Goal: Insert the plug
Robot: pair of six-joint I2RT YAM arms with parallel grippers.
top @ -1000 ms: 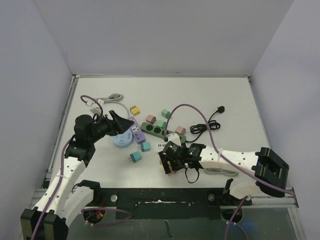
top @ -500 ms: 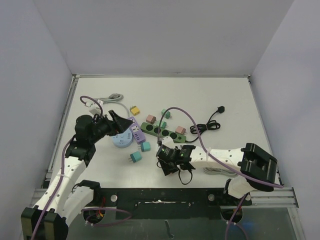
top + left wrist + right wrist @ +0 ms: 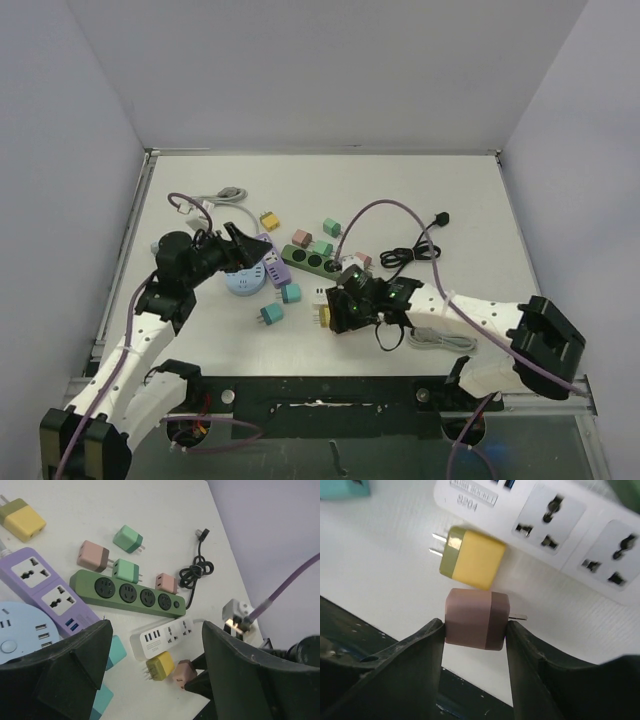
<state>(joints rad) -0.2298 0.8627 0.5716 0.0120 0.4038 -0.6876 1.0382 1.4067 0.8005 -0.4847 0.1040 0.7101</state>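
At the near side of the bench (image 3: pixel 450 200), the right claw (image 3: pixel 476 630) is closed on the plug (image 3: pixel 476 619), one finger on each end. The plug is a rounded cube with a pale pink body and a darker mauve face. It lies level, its long axis running finger to finger, and one thin prong pokes out rightward in the wrist view. Just beyond it lies a yellow plug (image 3: pixel 472 557), its prongs pointing the opposite way, and then the white power strip (image 3: pixel 575 545). Farther off are the green power strip (image 3: pixel 127 594) and the purple power strip (image 3: pixel 42 587). The left claw (image 3: pixel 155 660) hangs above the purple one, spread wide and holding nothing.
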